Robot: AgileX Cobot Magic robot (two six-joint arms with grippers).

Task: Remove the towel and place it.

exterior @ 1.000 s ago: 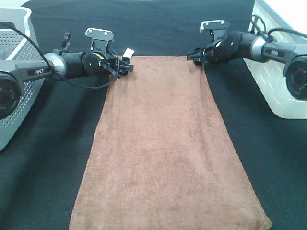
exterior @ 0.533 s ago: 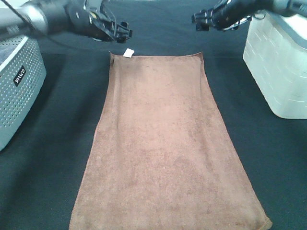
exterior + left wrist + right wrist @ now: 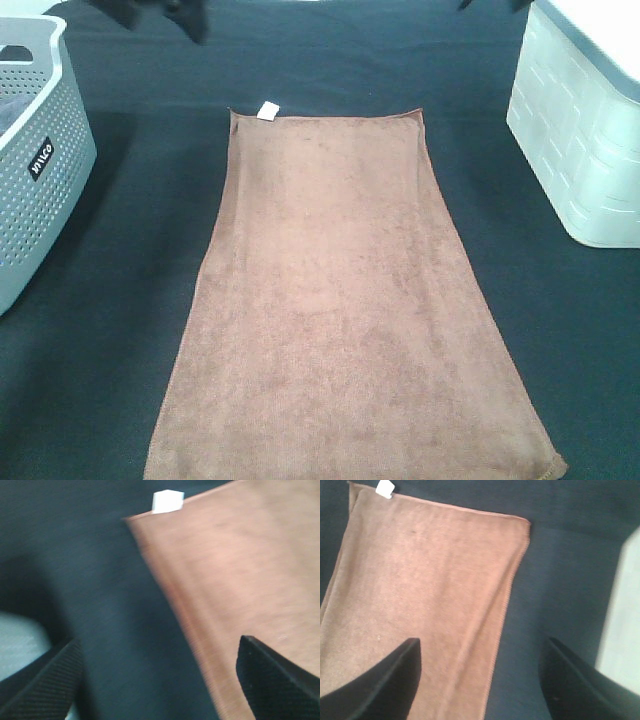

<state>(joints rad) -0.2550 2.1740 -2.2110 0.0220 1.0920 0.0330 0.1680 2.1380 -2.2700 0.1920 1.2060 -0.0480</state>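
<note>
On grey basket, "MIVCO" label

A staged laundry test bench rather than a lived-in home: the tabletop is draped edge to edge in plain black cloth, with no room furnishings visible. A grey perforated plastic laundry basket bearing a small label stands at the left edge, a white moulded plastic bin at the right edge, and a brown terry towel lies flat between them
</note>
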